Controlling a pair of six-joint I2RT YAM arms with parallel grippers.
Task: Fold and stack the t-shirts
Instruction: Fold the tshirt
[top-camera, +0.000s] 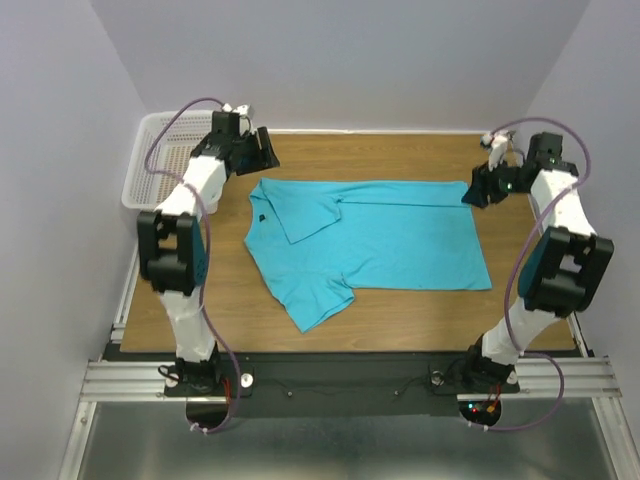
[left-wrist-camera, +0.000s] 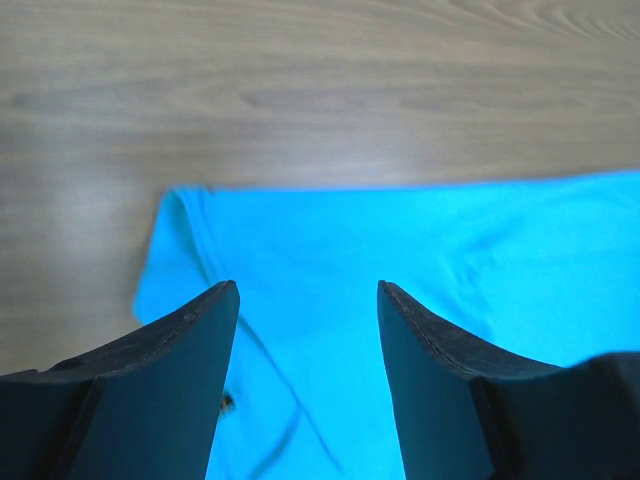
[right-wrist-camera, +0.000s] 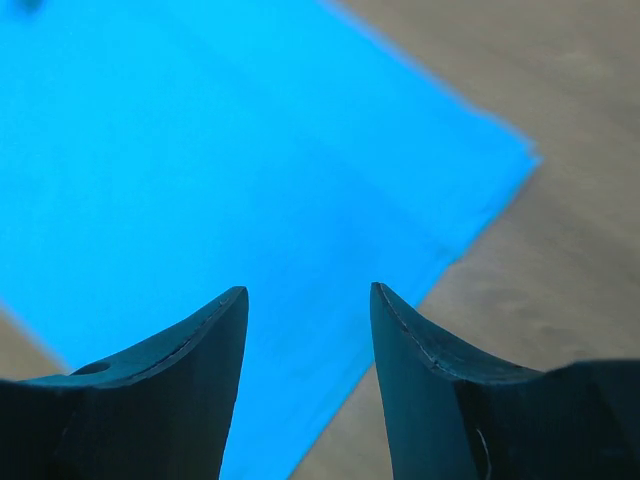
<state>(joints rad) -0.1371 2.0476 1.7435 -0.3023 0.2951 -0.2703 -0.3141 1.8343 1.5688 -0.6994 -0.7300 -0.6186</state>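
1. The shirt (top-camera: 370, 235) lies flat in the middle of the table (top-camera: 400, 150), with its collar end at 9 o'clock and its hem at 3 o'clock. The far edge runs straight. One sleeve is turned in across the chest and the other sticks out towards 7 o'clock.
2. Your left pincer (top-camera: 262, 150) sits over the shirt's 11 o'clock corner, by the collar. In the wrist view its jaws (left-wrist-camera: 308, 290) stand wide with only cloth below them and nothing gripped.
3. Your right pincer (top-camera: 475, 190) is at the 1 o'clock corner, over the hem. It (right-wrist-camera: 308, 290) is also spread wide and holds nothing.
4. Judging from this lie, you are between folds. The far side looks folded in, while the near side and its sleeve are not yet done.
5. The next move likely calls for both pincers to go to the near edge. Pinch one layer at each end and carry the two ends over together, so the cloth stays taut and the edges meet.
6. A small dark label (top-camera: 262, 215) shows inside the neck, but it is too small to read. No other writing or brand is visible.
7. The basket (top-camera: 150, 165) stands at the table's 10 o'clock, apart from the shirt.
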